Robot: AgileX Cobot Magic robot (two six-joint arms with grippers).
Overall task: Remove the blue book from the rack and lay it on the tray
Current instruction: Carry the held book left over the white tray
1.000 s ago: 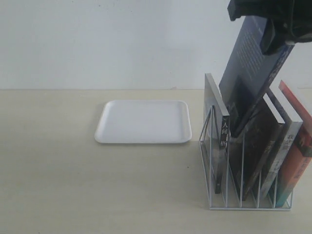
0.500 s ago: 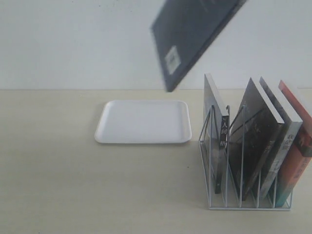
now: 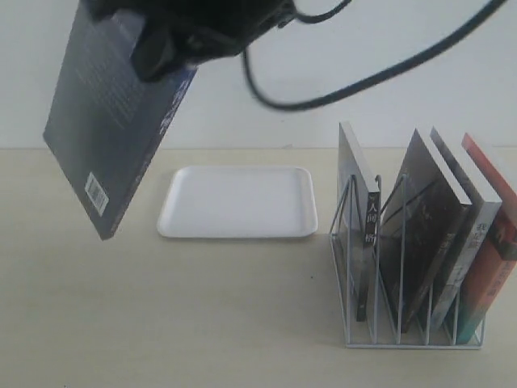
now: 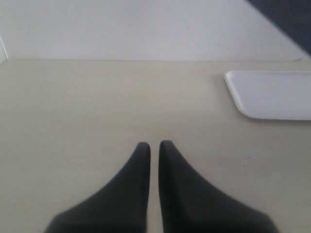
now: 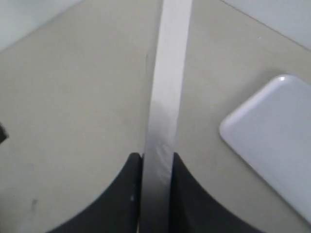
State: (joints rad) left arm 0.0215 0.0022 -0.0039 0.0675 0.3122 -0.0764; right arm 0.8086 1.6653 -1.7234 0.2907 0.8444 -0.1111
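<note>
The blue book point(image 3: 105, 137) hangs tilted in the air, left of the tray and above the table, back cover and barcode showing. My right gripper point(image 3: 161, 48) is shut on its upper edge, having reached across from the right. In the right wrist view the book's white page edges point(image 5: 163, 97) run out from between the right gripper's point(image 5: 157, 156) fingers. The white tray point(image 3: 237, 202) lies flat on the table, also visible as the tray point(image 5: 277, 136) and the tray point(image 4: 272, 94). The white wire rack point(image 3: 404, 327) stands at the right. My left gripper point(image 4: 154, 144) is shut on nothing, low over bare table.
The rack holds a grey-black book point(image 3: 359, 218), a dark book point(image 3: 428, 226), a grey book and a red-orange book point(image 3: 493, 259), all leaning. The arm's black cable point(image 3: 363, 77) arcs across the top. A corner of the blue book point(image 4: 291, 19) shows in the left wrist view.
The right gripper has lifted the blue book out of the rack and carried it left, past the tray's far edge, to hang left of the tray. The left gripper is not seen earlier.
</note>
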